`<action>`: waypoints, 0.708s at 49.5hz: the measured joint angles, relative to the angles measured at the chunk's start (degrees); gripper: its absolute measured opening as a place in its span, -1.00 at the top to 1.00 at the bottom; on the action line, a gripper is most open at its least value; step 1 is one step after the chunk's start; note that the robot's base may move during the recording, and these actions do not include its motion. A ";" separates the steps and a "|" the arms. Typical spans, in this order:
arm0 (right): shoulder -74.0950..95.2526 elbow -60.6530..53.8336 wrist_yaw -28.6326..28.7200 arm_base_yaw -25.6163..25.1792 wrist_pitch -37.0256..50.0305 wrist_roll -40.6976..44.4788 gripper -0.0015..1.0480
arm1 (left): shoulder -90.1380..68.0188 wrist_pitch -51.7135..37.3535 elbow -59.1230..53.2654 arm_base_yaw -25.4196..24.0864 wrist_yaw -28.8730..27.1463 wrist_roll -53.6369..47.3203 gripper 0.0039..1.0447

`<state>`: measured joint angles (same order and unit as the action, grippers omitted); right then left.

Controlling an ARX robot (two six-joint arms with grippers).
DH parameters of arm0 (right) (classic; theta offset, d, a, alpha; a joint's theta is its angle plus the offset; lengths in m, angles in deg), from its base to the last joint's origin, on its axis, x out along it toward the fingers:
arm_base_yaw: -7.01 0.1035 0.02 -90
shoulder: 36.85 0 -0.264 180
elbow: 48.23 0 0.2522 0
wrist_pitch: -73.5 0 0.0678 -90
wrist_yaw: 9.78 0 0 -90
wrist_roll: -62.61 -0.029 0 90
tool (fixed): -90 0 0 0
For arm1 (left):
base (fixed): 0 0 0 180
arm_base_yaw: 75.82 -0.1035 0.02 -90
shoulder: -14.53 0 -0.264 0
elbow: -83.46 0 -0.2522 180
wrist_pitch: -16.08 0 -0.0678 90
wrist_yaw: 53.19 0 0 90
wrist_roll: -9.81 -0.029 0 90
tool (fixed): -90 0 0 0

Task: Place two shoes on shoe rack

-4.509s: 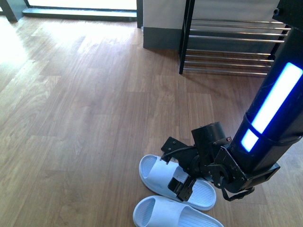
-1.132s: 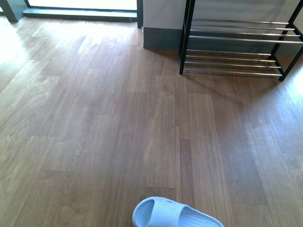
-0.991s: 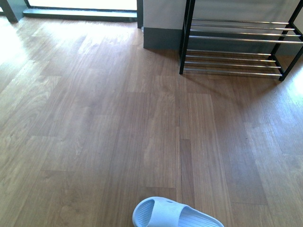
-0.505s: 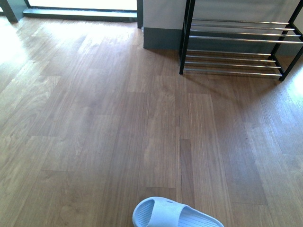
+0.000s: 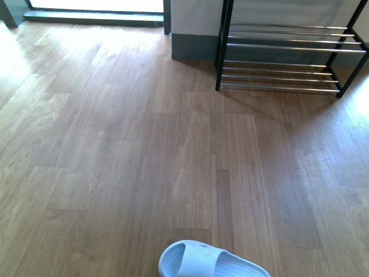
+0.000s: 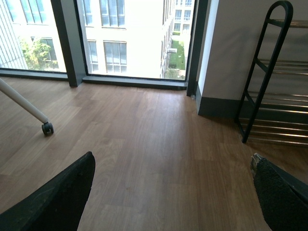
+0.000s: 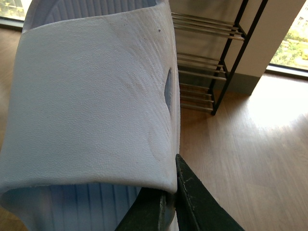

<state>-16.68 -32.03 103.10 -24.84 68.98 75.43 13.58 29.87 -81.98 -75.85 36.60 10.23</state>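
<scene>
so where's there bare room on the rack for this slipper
Both visible tiers of the shoe rack are bare end to end, so the held slipper should fit anywhere. The wooden floor between the rack and the slipper on the floor is open too. Only that slipper crowds the near floor.

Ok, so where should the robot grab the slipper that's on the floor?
Probably the arched strap of the floor slipper, at its edge: one finger under, one over, coming from above. It lies flat, sole down, and the strap stands proud. The open left pincer is free.
</scene>
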 joint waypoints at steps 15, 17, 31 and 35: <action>-0.11 -0.09 -0.74 -0.13 -0.04 -0.07 0.97 | 0.00 0.00 0.00 0.17 0.59 -0.02 -0.83; -0.09 -0.09 -0.63 -0.11 -0.04 -0.04 0.97 | 0.00 0.00 0.00 0.17 0.52 -0.02 -0.83; -0.11 -0.09 -0.55 -0.04 -0.04 -0.04 0.97 | 0.00 0.00 0.00 0.13 0.22 0.00 -0.83; -0.13 -0.09 -0.28 -0.02 -0.04 -0.04 0.97 | 0.00 0.00 0.00 0.13 0.20 0.00 -0.83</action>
<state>-16.82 -32.12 102.81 -24.87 68.93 75.38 13.58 29.87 -81.98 -75.72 36.80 10.23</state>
